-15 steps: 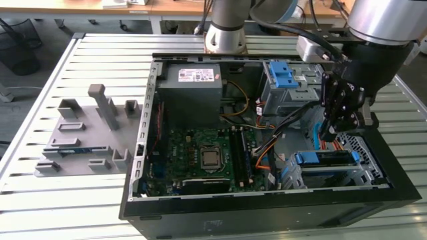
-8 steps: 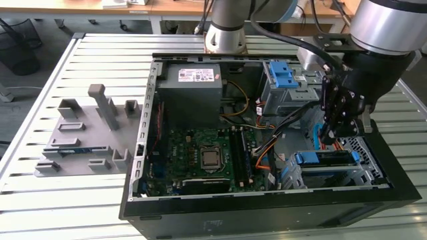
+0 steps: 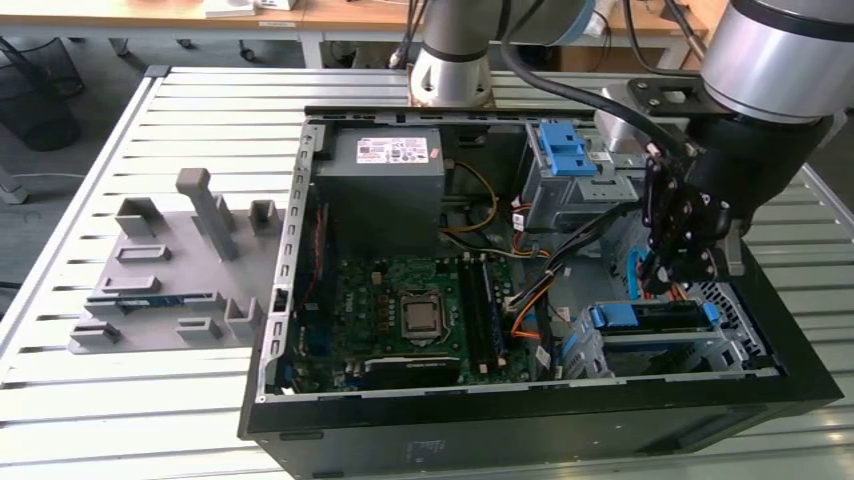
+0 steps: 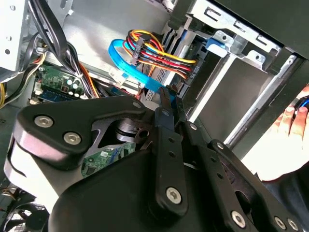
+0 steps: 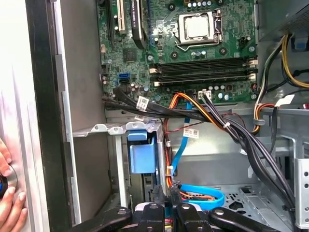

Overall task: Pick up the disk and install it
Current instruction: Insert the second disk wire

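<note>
The disk (image 3: 651,320) presents a dark flat body with a blue carrier frame at both short ends; it sits in the metal drive cage at the case (image 3: 534,412) corner nearest the exterior view's lower right, beside the motherboard (image 3: 414,310); it stands on edge, long axis parallel to the near case wall, running from the exterior view's left to its right.

The exterior view shows the gripper (image 3: 681,265) hanging just above the disk, apart from it, and the case standing on the slatted table (image 3: 200,100) beside a grey fixture (image 3: 174,270); the first wrist view shows a blue carrier end (image 5: 142,157) inside the cage and the gripper (image 5: 165,189) near a blue cable (image 5: 203,198); both wrist views show a person's hand (image 4: 294,121) outside the case.

The fingers (image 4: 164,101) are clenched; the blue cable shows at their tips.
</note>
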